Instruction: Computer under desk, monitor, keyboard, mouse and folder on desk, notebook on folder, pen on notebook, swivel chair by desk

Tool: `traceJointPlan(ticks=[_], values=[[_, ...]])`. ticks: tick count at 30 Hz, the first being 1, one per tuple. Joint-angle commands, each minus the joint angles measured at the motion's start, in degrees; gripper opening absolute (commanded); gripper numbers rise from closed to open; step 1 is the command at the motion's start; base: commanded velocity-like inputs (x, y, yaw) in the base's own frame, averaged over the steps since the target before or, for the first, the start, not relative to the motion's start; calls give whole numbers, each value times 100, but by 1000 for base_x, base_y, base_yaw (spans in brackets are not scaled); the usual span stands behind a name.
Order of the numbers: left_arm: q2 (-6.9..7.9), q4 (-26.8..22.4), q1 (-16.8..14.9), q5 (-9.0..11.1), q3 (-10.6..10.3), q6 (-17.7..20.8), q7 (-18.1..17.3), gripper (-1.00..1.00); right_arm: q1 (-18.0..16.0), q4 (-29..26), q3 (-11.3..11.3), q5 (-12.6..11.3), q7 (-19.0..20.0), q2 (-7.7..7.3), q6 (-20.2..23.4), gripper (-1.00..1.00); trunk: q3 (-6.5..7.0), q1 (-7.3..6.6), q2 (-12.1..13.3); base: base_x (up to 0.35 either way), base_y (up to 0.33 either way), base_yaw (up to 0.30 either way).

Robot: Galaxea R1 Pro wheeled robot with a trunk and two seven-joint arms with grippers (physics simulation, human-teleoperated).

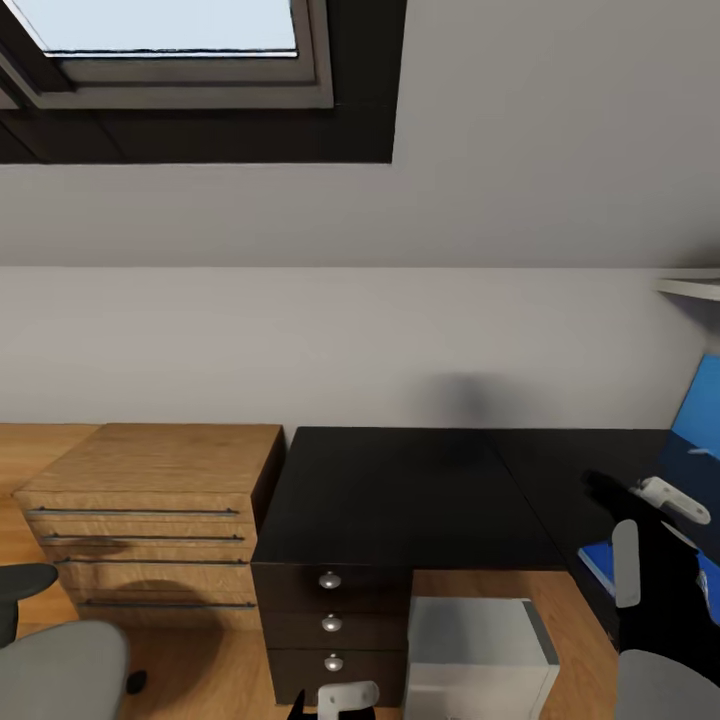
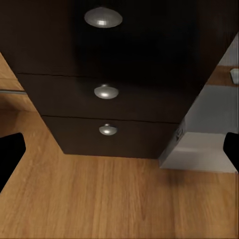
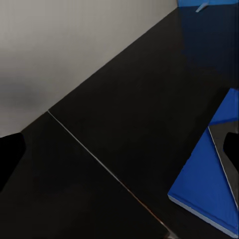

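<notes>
At the far left of the head view, the grey swivel chair [image 1: 60, 655] shows by a corner of its seat and a dark armrest, standing on the oak floor [image 1: 25, 450]. Just beside it stands an oak dresser [image 1: 160, 510] with bar handles, its side touching or nearly touching the black worktop [image 1: 400, 495].

The worktop's dark drawers [image 1: 330, 620] carry three round silver knobs in a column. The left hand [image 1: 345, 697] sits low at the bottom edge of the head view, in front of the lowest drawer; its wrist camera looks along the floor at those drawers [image 2: 107, 92], with its dark fingers [image 2: 10, 152] at either edge of that picture, spread apart and holding nothing.

Right of the drawers, the light grey computer [image 1: 480, 655] stands on the floor under the worktop, close against the drawer block; the left wrist view shows its pale side [image 2: 204, 134] next to the drawers.

Further right, the worktop turns along its L. There the blue folder [image 1: 600, 562] lies flat on the black top, partly hidden by the right arm. The right hand [image 1: 670, 500] hovers over that wing; in the right wrist view the folder [image 3: 206, 191] lies on the worktop [image 3: 124, 124] near one of the fingers [image 3: 10, 154], with a thin grey sheet-like thing, perhaps the notebook [image 3: 226, 154], resting on it. The fingers stand apart, empty. A blue wall panel [image 1: 700, 430] rises at the far right.
</notes>
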Motion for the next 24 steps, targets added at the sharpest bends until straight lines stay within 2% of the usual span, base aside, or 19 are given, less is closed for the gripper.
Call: traceJointPlan(ticks=[1,17,21,24], values=[[1,-9,-11,42,-22,-37,20,100,-5,-8,-10,-60,-36,3,18,100,-8,1,-5,0,0,-218],[1,-25,-11,42,-21,-37,21,100,-5,23,-140,-72,-33,-10,21,100,-8,1,-5,0,0,-253],[1,-25,-11,42,-20,-37,20,100,-5,215,-739,-93,-7,-8,12,100,-8,1,-5,0,0,-263],[1,-31,-11,42,-21,-37,20,100,-5,261,-904,-98,-1,-7,10,100,-8,1,-5,0,0,-253]])
